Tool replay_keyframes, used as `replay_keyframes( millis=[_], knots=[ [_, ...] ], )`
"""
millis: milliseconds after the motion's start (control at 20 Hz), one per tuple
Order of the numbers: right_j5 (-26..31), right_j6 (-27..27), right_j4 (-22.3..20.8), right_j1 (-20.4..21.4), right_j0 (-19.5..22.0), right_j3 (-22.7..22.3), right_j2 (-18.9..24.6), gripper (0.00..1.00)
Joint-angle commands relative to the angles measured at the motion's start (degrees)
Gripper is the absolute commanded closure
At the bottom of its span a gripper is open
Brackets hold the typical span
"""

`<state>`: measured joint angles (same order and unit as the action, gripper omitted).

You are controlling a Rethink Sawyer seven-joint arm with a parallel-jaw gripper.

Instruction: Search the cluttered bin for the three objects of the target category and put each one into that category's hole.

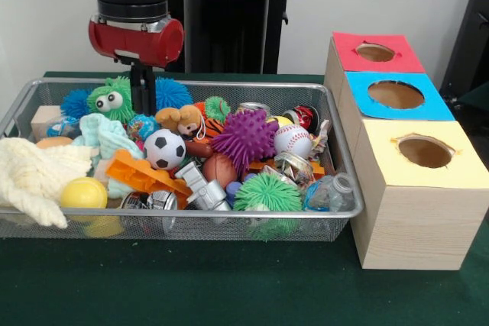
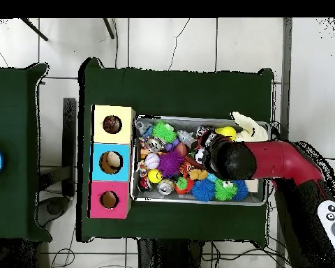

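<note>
Front view: the wire bin sits on the green table, packed with toys. The arm comes down at about 11 o'clock of the bin, and its gripper hovers above the toys beside a green fuzzy creature with eyes; whether its fingers are spread or pressed together cannot be told. Near the bin's centre lie a soccer ball and a purple spiky ball, with a baseball at 2 o'clock of centre. A yellow ball rests at 8 o'clock, beside a cream cloth draped over the rim. A green spiky ball lies at 5 o'clock. At 3 o'clock of the bin stands a wooden box with a red hole, a blue hole and a yellow hole.

Overhead view: the arm reaches in from 3 o'clock and covers the bin's right half, hiding the gripper. The box touches the bin at 9 o'clock.
</note>
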<state>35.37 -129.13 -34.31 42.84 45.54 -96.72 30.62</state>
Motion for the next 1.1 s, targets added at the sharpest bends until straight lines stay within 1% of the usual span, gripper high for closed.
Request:
replay_keyframes(
  millis=[50, 150, 300, 400, 450, 600, 700, 850, 1100],
  knots=[
    [4.5, 15.3, -4.2, -1.2, 1.3, 2.0, 1.3, 1.0],
    [4.7, 16.5, -5.1, -2.0, 1.4, 3.0, 1.7, 1.0],
    [3.8, 17.8, -7.1, -4.7, 1.3, 4.8, 2.0, 1.0],
    [3.9, 18.9, -7.6, -6.0, 1.6, 5.6, 2.6, 1.0],
    [4.1, 19.5, -7.6, -6.4, 2.1, 5.5, 3.3, 0.0],
    [4.0, 21.3, -7.4, -7.7, 2.9, 6.0, 4.6, 0.0],
    [5.0, 23.2, -7.5, -9.0, 3.3, 6.7, 5.4, 0.0],
    [5.2, 25.7, -8.7, -9.2, 3.7, 7.2, 6.2, 0.0],
    [5.4, 27.3, -9.3, -8.5, 3.9, 6.4, 6.6, 0.0]
  ],
)
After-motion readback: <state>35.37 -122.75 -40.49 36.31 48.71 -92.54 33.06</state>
